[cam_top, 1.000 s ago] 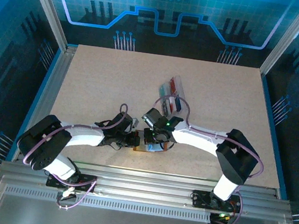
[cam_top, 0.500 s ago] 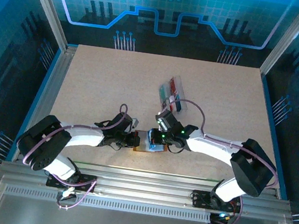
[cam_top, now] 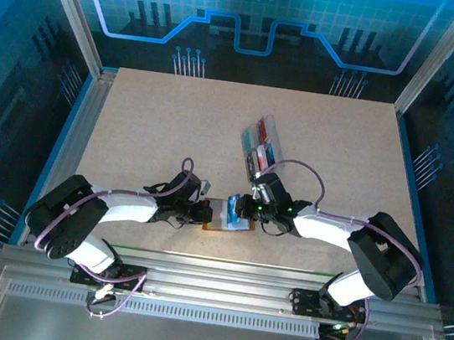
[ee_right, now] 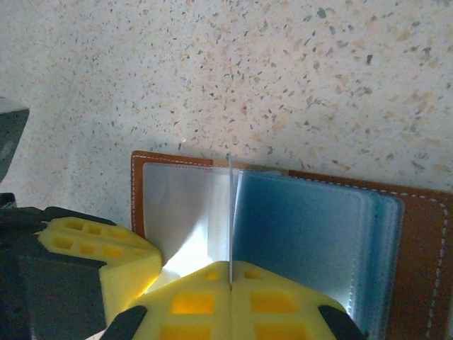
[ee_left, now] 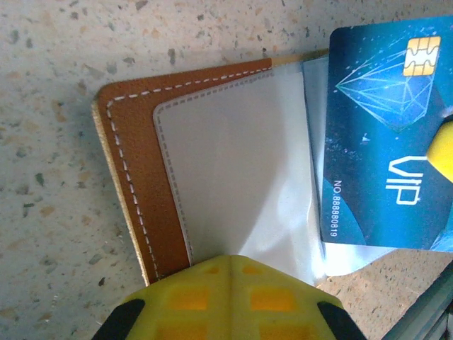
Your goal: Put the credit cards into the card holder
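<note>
The card holder (cam_top: 221, 225) lies open near the table's front edge, brown leather (ee_left: 138, 184) round a pale lining, with clear sleeves on its right half (ee_right: 425, 269). My right gripper (cam_top: 243, 215) is shut on a blue credit card marked VIP (ee_left: 375, 127). In the right wrist view that card (ee_right: 230, 212) stands edge-on over the wallet's middle fold, between the shut jaws of the right gripper (ee_right: 231, 273). My left gripper (ee_left: 237, 263) is shut, its tip resting on the left page; from above the left gripper (cam_top: 206, 213) sits at the wallet's left edge. More credit cards (cam_top: 258, 132) lie in the tray.
A clear plastic tray (cam_top: 261, 152) with red, teal and dark cards lies just beyond the wallet, tilted toward the back left. The metal rail (cam_top: 213, 265) runs along the near table edge, close in front of the wallet. Bare tabletop (cam_top: 149, 125) spreads to the left and back.
The right arm has swung right and shifted its gripper a little to the right over the open wallet with the blue card. The left arm has stayed still.
</note>
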Robot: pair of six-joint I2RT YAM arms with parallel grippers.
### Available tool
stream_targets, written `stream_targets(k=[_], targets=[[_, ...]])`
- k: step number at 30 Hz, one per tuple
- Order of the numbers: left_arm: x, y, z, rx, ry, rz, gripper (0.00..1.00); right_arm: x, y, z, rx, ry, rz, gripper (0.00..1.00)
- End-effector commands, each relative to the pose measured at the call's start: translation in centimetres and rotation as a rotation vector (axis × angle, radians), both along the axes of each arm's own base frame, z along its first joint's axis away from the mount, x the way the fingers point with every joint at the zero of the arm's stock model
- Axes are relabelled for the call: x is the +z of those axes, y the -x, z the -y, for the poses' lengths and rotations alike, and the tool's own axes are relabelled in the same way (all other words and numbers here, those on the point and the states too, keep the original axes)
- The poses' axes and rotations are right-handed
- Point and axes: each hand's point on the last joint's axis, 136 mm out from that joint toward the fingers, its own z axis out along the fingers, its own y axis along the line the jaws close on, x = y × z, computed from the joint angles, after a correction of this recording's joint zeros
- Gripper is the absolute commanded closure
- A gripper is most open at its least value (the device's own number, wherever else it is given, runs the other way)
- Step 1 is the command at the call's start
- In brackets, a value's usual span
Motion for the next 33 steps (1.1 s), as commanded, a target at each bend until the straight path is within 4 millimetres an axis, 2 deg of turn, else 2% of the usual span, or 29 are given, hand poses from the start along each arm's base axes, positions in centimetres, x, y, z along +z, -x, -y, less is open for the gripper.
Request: stream_targets(k=[1, 18, 26, 33], targets=[[-1.8, 2.4, -1.2, -0.024, -0.054, -0.081, 1.0, 0.2, -0.5, -0.3, -0.02, -0.073, -0.005, 1.0], [-1.7, 2.4, -1.2, -0.023, -0.055, -0.079, 1.0, -1.0, -0.6, -0.9, -0.028, -0.143, -0.053, 1.0], [-1.7, 2.4, -1.3, -0.022, -0.058, -0.078, 1.0, -2.0, 0.3, -1.2, -0.016, -0.161, -0.096, 1.0], [-1.6, 2.4, -1.3, -0.023, -0.058, -0.078, 1.0, -2.9, 1.4, -0.4, -0.011, -0.117, -0.116, 1.0]])
